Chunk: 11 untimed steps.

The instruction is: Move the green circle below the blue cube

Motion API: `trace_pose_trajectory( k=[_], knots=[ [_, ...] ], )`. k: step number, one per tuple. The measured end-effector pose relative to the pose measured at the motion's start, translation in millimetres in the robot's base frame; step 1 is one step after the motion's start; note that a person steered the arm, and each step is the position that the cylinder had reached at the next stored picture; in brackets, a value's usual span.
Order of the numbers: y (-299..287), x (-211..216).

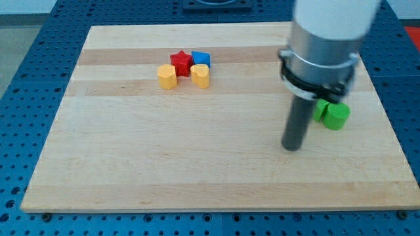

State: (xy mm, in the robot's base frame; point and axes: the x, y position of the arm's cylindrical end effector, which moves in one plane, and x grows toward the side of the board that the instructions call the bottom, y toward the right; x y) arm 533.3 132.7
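Note:
The green circle [336,116] lies at the view's right on the wooden board [197,164]. A second green block [321,109] touches it on its left, partly hidden by the rod. The blue cube [201,58] sits in a cluster at the view's upper middle, next to a red star [181,63]. My tip [292,147] rests on the board just left of and below the green blocks, a short gap away from them, far right of the blue cube.
A yellow block [167,77] and a yellow heart-like block [201,76] sit just below the red star and blue cube. The arm's grey and white body [325,46] hangs over the upper right. A blue perforated table [26,98] surrounds the board.

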Motion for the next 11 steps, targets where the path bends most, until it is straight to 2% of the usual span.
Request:
trace_pose_trajectory(
  k=[1, 4, 7, 9, 11],
  knots=[
    [36, 8],
    [63, -37],
    [94, -15],
    [103, -50],
    [100, -63]
  ],
)
